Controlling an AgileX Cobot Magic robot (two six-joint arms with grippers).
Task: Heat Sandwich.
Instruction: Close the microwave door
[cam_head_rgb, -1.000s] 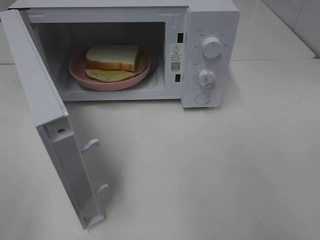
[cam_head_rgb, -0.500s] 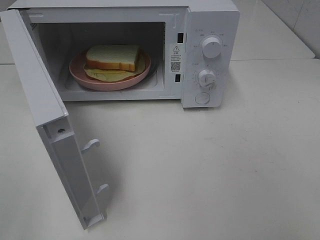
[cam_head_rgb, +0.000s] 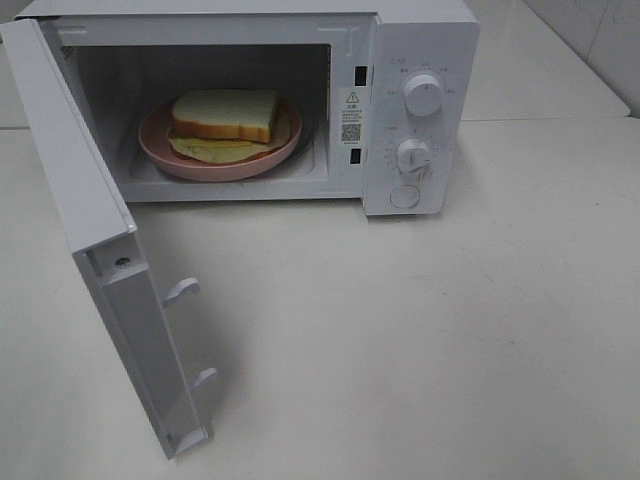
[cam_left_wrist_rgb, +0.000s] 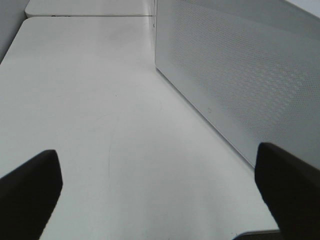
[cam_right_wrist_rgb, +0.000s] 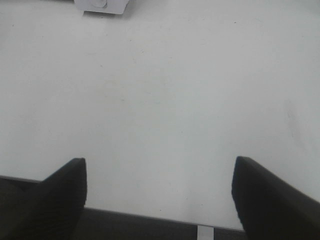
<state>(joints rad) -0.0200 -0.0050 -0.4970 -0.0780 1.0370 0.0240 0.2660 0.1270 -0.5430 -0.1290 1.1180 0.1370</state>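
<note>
High view: the sandwich (cam_head_rgb: 225, 115) is found on the pink plate (cam_head_rgb: 160, 150) inside the microwave (cam_head_rgb: 420, 40), its door (cam_head_rgb: 70, 170) swung open. Left wrist view: the left gripper (cam_left_wrist_rgb: 156, 152) is held wide, empty, beside a perforated panel (cam_left_wrist_rgb: 240, 75). Right wrist view: the right gripper (cam_right_wrist_rgb: 158, 161) is spread wide, empty, over the table (cam_right_wrist_rgb: 160, 75).

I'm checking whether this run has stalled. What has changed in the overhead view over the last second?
Nothing visibly changed. The sandwich lies as before on the pink plate inside the microwave, the door hangs open at the same angle, and no arm has entered the high view. The left gripper and the right gripper are open and hold nothing.
</note>
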